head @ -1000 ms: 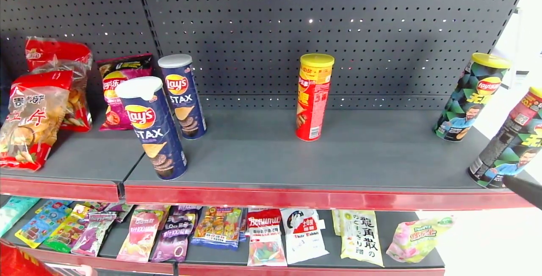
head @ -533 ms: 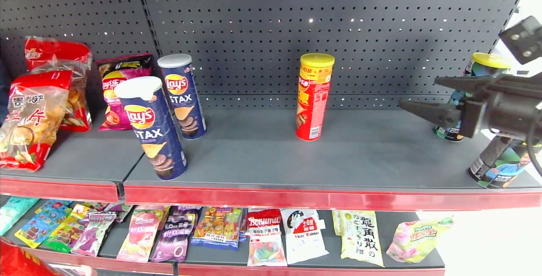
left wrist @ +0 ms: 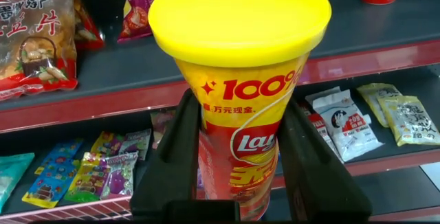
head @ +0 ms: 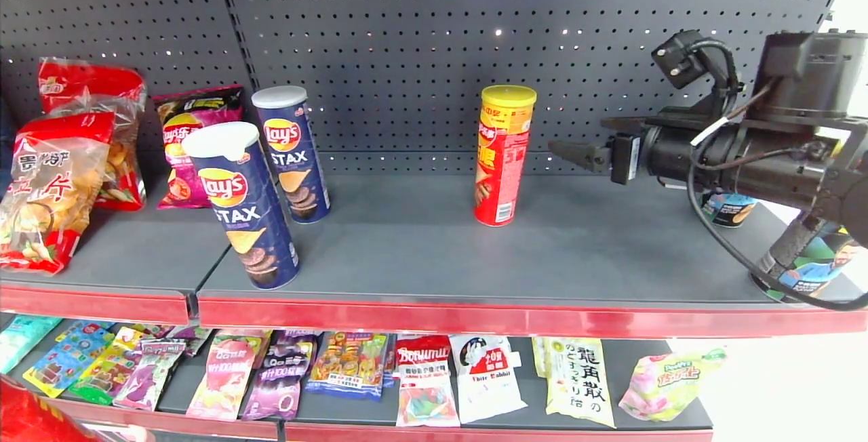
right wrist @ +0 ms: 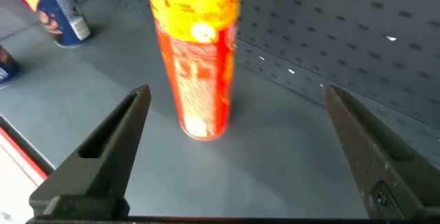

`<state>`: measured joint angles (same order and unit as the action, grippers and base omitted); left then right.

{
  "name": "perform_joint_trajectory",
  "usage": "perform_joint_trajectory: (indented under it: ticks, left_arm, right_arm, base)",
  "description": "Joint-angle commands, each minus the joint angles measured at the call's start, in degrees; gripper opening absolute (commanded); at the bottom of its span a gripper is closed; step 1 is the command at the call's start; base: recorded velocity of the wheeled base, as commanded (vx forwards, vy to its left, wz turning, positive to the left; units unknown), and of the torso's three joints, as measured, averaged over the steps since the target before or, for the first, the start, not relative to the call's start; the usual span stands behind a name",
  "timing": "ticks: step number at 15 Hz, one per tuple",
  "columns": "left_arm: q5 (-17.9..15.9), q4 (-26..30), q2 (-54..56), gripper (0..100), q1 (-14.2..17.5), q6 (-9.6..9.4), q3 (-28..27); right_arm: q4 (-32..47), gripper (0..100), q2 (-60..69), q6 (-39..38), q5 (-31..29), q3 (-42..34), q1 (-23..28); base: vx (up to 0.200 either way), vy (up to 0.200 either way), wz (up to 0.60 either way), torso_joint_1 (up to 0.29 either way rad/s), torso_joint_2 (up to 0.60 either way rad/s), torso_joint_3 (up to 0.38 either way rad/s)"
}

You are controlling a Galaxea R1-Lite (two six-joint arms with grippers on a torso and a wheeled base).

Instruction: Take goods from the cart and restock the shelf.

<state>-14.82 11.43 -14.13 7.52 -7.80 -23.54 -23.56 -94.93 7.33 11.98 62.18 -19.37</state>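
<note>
Firstly, from the head, our right gripper (head: 578, 142) hung wide open, the red can (head: 500, 164) just beyond its jaws. Left wrist: our left gripper (left wrist: 240, 107) clamped a yellow-lidded can (left wrist: 237, 31). Right wrist: we judged the red can needed centring between jaws.

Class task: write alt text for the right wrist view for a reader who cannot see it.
The right gripper, open, faces a red can with a yellow lid, upright on the grey shelf. Blue cans stand farther off.
</note>
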Motion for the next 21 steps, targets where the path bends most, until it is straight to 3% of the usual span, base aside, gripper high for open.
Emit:
perform_joint_trajectory:
  ticks: [1, 11, 21]
  left_arm:
    - [0.0, 0.0, -0.2, 0, 0.0, -0.02, 0.0]
    - [0.0, 0.0, -1.6, 0, 0.0, -0.02, -0.8]
    - [0.0, 0.0, -1.5, 0, 0.0, -0.02, -0.4]
  right_arm:
    - [-0.1, 100, -3.8, -0.3, -0.5, 2.2, -1.7]
    - [-0.1, 100, -11.3, -2.4, -6.5, 10.7, -8.4]
    - [-0.2, 100, -18.3, -3.5, -11.1, 17.9, -9.8]
  base:
    - [0.000, 0.000, 0.00, 0.000, 0.00, 0.000]
    - [0.000, 0.000, 0.00, 0.000, 0.00, 0.000]
    - [0.000, 0.000, 0.00, 0.000, 0.00, 0.000]
